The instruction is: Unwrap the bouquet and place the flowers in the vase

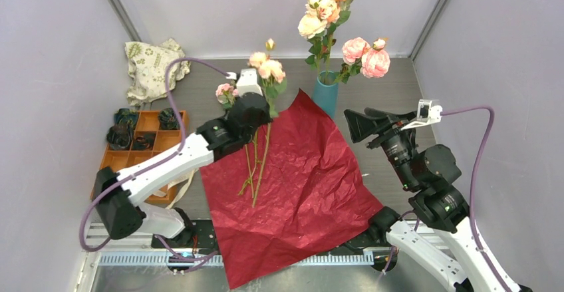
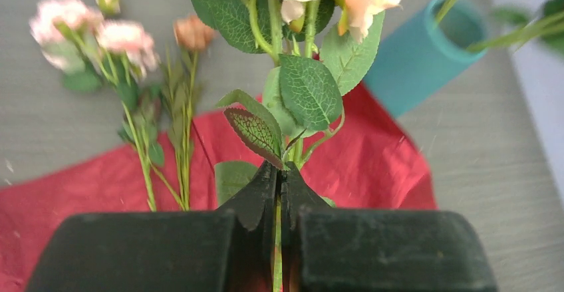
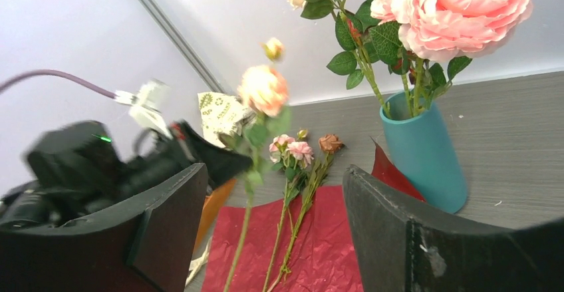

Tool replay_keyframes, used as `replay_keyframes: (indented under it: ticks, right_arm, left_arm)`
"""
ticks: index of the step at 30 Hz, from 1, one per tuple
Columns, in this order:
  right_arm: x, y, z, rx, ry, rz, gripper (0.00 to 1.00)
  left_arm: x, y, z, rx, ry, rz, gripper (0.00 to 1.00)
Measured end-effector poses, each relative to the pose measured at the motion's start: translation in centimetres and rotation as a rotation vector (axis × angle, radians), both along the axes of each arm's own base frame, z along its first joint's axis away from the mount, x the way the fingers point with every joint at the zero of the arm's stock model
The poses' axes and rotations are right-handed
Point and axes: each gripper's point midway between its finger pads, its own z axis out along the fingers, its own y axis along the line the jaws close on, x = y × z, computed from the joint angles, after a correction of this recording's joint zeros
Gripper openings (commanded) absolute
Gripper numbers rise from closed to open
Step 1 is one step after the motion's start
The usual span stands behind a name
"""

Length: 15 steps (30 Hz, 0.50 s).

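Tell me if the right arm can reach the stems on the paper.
Probably yes: the right tool is open and empty, with bare paper between it and the stems. The left tool, holding a flower, crowds their tops.

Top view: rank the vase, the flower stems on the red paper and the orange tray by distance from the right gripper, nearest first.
1. vase, just beyond the right gripper, slightly left.
2. flower stems, left, mid-table.
3. orange tray, far left.
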Motion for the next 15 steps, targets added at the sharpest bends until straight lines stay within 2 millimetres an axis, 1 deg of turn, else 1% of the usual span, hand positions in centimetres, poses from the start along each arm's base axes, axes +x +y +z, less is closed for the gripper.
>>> replay_keyframes:
  ticks: [2,3,5,7,8,11,13,14,15]
  right_arm:
    - [0.0,0.0,0.1,-0.002,0.005,0.001,0.79]
    - [0.1,0.1,0.0,-0.005,0.016,0.002,0.79]
    - [0.6,0.8,-0.2,-0.013,0.042,0.014,0.79]
    - [1.3,1.9,-1.0,-0.017,0.082,0.043,0.79]
    - [1.7,2.9,-1.8,-0.022,0.119,0.071,0.79]
    - [2.6,5.3,-4.1,-0.022,0.213,0.142,0.78]
    - [2.9,6.7,-5.4,-0.006,0.264,0.192,0.78]
    - [3.0,7.6,-6.5,0.009,0.299,0.223,0.77]
    - [3.0,8.3,-7.5,0.026,0.333,0.251,0.77]
  left_arm:
    - [-0.2,-1.0,-4.2,0.025,0.088,-0.019,0.0]
    - [-0.4,-1.4,-6.0,0.034,0.125,-0.026,0.0]
    - [-1.0,-2.0,-8.6,0.055,0.177,-0.04,0.0]
    - [-1.8,-2.5,-10.1,0.066,0.206,-0.057,0.0]
    - [-2.3,-2.8,-10.6,0.071,0.215,-0.066,0.0]
    - [-3.1,-3.1,-10.6,0.064,0.212,-0.084,0.0]
    - [-3.7,-2.7,-10.0,0.051,0.202,-0.092,0.0]
    - [-4.0,-2.2,-9.6,0.042,0.192,-0.093,0.0]
    - [-4.5,-1.5,-8.6,0.021,0.172,-0.095,0.0]
